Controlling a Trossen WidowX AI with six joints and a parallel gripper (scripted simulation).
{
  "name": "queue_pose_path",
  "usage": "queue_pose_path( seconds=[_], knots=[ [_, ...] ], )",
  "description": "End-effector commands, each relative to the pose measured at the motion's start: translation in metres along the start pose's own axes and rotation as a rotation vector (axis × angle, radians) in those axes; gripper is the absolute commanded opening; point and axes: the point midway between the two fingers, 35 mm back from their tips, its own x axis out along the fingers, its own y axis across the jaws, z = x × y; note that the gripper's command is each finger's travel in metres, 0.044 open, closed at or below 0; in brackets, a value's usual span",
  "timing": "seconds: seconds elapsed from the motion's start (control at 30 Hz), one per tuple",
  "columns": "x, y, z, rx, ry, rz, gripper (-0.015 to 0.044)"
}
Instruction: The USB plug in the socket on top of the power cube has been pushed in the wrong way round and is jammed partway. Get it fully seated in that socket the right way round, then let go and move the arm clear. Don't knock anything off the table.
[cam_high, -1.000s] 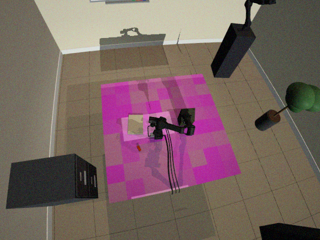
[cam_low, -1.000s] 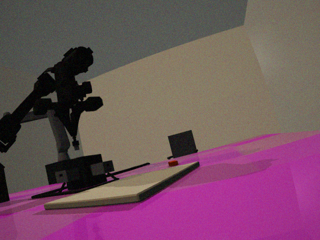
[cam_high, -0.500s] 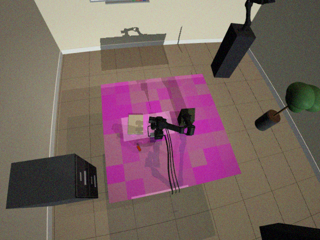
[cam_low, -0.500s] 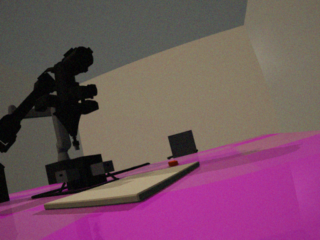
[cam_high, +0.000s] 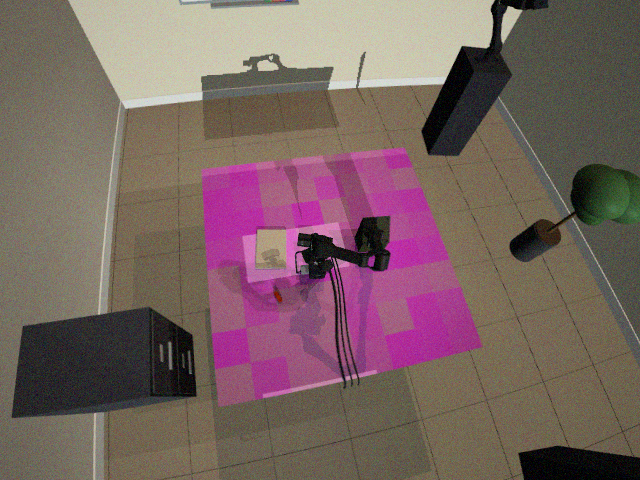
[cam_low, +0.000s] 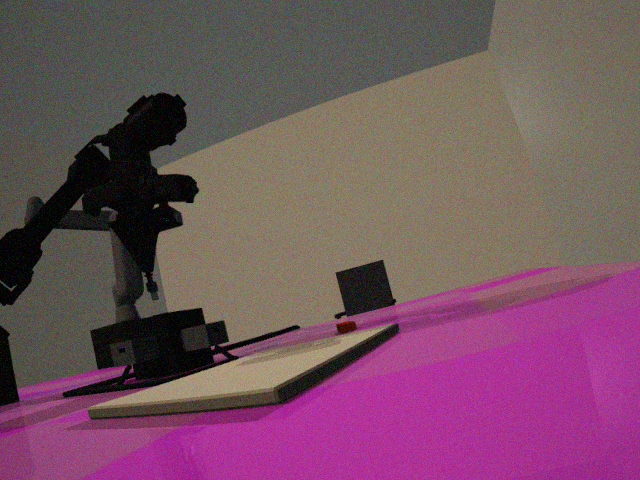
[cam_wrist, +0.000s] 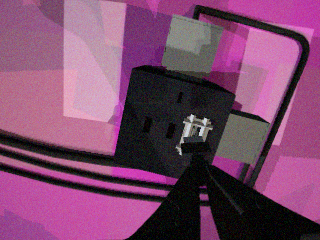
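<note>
The power cube is dark, with small dark slots in its top. My gripper is shut on the USB plug, a small dark body with a pale metal end. In the exterior view the plug hangs just below the fingertips, above the cube's top, with a gap under it. In the wrist view pale metal overlaps the right part of the cube's top. I cannot tell there which of it is plug and which is socket. The arm hides the fingertips in the top view.
Grey adapters stick out of the cube's sides. Black cables run beside it. A flat cream book or board lies nearby. A small red object is beyond it. A dark block stands farther back.
</note>
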Motion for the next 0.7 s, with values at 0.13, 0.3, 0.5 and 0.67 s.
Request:
queue_pose_path(
  seconds=[0.13, 0.3, 0.5, 0.67],
  knots=[
    [0.0003, 0.0000, -0.0002, -0.202, 0.001, 0.000, 0.0000],
    [0.0003, 0.0000, -0.0002, -0.333, 0.001, 0.000, 0.0000],
    [0.0003, 0.0000, -0.0002, -0.490, 0.001, 0.000, 0.0000],
    [0.0003, 0.0000, -0.0002, -0.621, 0.001, 0.000, 0.0000]
  ],
)
